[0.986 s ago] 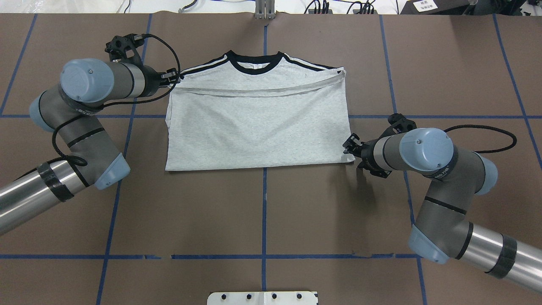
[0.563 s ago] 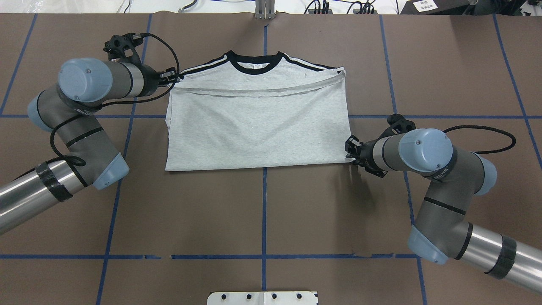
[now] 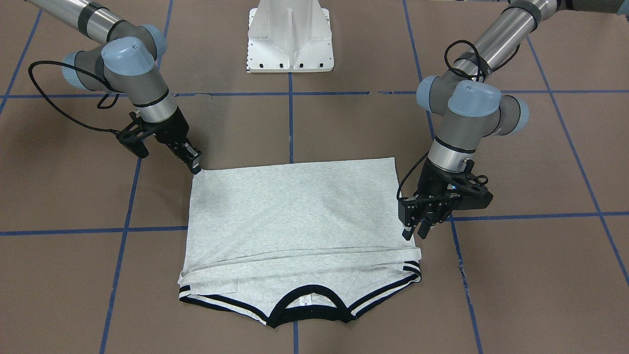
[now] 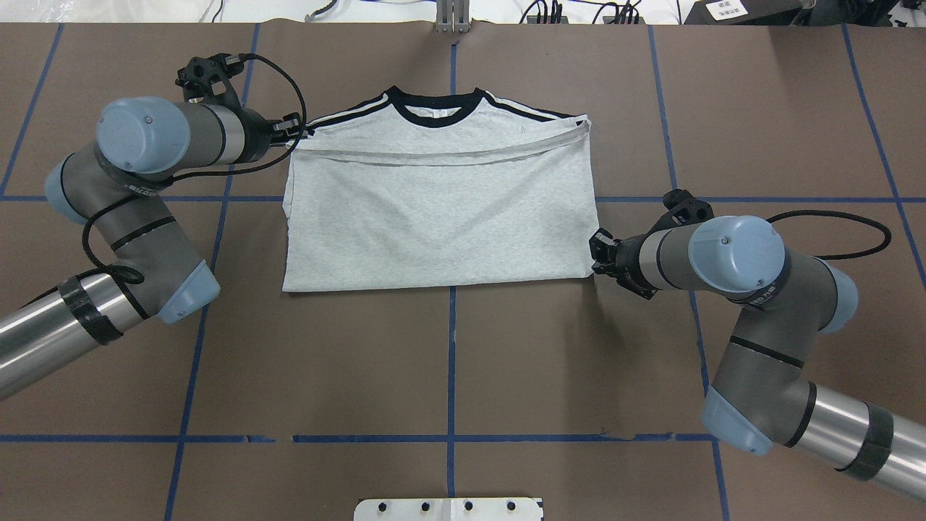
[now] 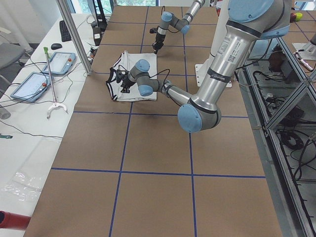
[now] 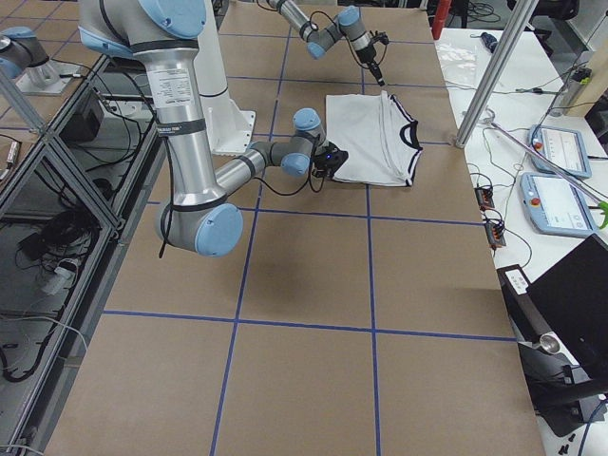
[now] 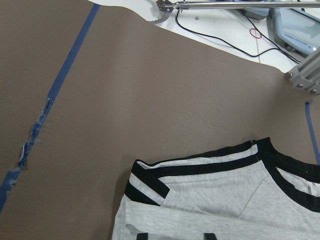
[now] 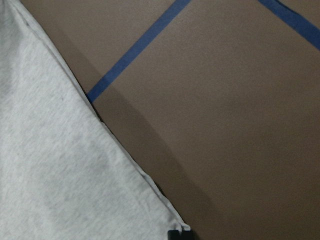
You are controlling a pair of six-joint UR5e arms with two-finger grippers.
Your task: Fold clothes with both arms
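Grey T-shirt [image 4: 441, 217] lies folded flat on the brown table [image 4: 448, 362], its collar on the side away from the robot.
Left gripper [image 3: 415, 232] stands at the striped sleeve edge, its fingers apart over the cloth; right gripper [image 3: 196, 167] has its fingers pressed together on the plain near corner of the T-shirt.

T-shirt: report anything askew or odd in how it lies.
The folded-over hem runs slanted across the T-shirt, sitting farther from the robot on its right side. Lower layers also peek out along the robot's-left edge. No damage shows.
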